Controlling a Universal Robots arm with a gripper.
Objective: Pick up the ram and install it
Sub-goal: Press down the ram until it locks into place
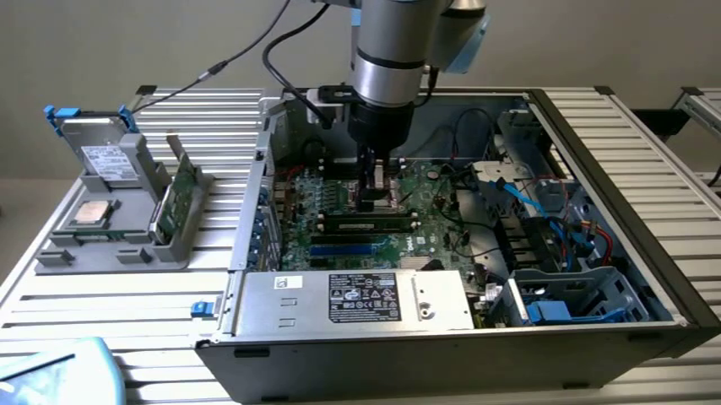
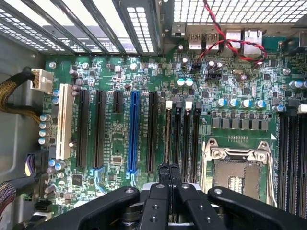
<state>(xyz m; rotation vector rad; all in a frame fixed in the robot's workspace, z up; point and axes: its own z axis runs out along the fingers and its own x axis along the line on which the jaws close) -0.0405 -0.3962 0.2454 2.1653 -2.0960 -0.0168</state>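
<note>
The ram [image 1: 366, 224], a long dark stick with black chips, stands on edge in a black slot of the green motherboard [image 1: 338, 198] inside the open computer case. From the wrist camera the ram [image 2: 168, 132] is a thin strip seen edge-on in the first of several black slots. My gripper [image 1: 377, 202] hangs straight down just over the ram's middle. Its black fingers are pressed together with nothing between them, and the gripper [image 2: 169, 168] is shut. Whether the tips touch the stick's top edge I cannot tell.
A grey holder [image 1: 113, 245] at the exterior view's left carries light-green circuit boards [image 1: 171, 202], a processor [image 1: 90, 213] and a drive [image 1: 107, 159]. In the case are the power supply [image 1: 360, 299], cables [image 1: 541, 211], a blue slot [image 2: 133, 134] and the processor socket [image 2: 237, 172].
</note>
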